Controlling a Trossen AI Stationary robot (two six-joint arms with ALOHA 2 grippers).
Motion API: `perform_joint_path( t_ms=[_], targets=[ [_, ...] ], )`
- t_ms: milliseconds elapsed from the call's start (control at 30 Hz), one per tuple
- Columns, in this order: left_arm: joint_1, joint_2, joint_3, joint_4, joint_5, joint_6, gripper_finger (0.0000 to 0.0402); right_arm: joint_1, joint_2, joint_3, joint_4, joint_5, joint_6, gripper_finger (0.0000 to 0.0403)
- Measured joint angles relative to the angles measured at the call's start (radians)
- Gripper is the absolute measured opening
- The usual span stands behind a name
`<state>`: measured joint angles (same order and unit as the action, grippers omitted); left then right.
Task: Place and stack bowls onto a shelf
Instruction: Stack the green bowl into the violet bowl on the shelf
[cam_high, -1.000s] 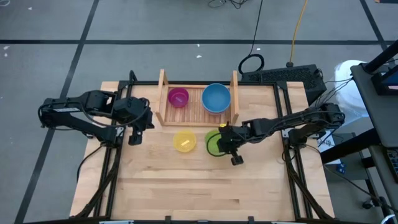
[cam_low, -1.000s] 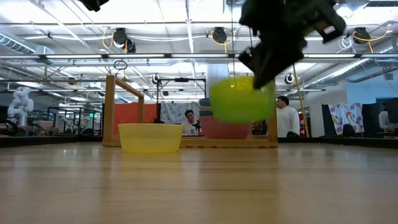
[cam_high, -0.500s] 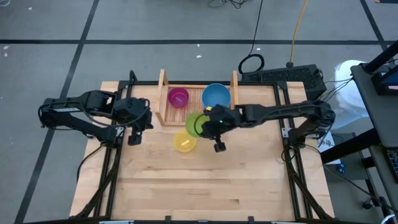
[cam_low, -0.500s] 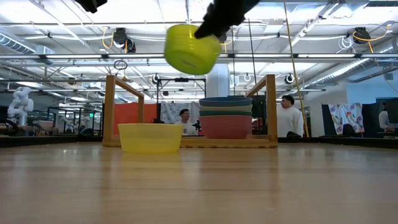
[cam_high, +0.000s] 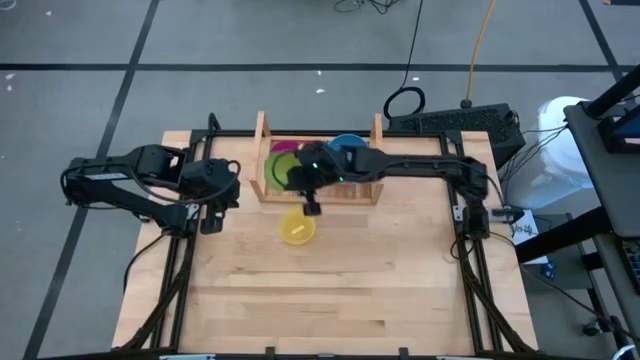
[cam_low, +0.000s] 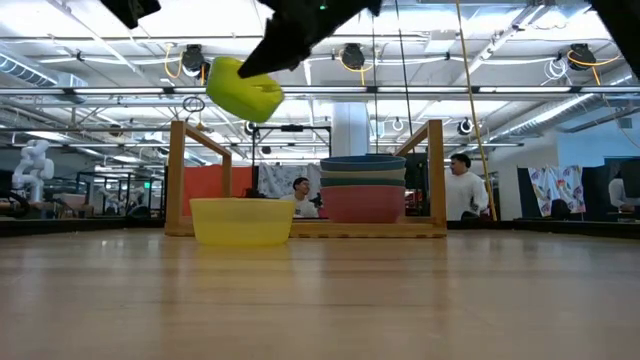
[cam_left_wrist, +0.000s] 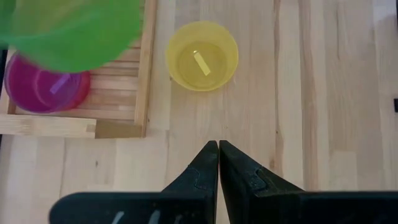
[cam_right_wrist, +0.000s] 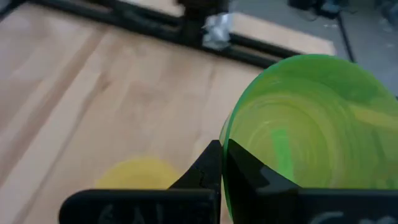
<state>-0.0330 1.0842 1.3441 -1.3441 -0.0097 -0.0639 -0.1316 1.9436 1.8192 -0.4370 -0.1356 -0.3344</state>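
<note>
Above the low light-wood slatted shelf (cam_high: 365, 190), your right gripper (cam_high: 303, 182) pinched the light green plastic bowl (cam_high: 284, 171) by its rim, over the purple bowl (cam_left_wrist: 45, 87). Right-hand stack (cam_low: 363, 189) shelved; yellow bowl (cam_high: 296, 228) remained on the table. Left gripper (cam_left_wrist: 218, 149) was closed, empty.

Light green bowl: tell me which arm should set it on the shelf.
Right. The right gripper already pinches the light green bowl above the purple bowl on the shelf. The left gripper is shut, off the shelf's side.
</note>
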Motion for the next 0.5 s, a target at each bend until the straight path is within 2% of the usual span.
perform_joint_path(
  t_ms=[200, 500],
  targets=[
    [0.000, -0.022, 0.000, 0.000, 0.000, 0.001, 0.0021, -0.071, 0.104, 0.133, -0.001, -0.023, 0.005, 0.0000],
    [0.000, -0.068, 0.000, 0.001, 0.000, 0.000, 0.0021, -0.178, 0.142, 0.143, 0.009, -0.052, -0.010, 0.0000]
  ],
)
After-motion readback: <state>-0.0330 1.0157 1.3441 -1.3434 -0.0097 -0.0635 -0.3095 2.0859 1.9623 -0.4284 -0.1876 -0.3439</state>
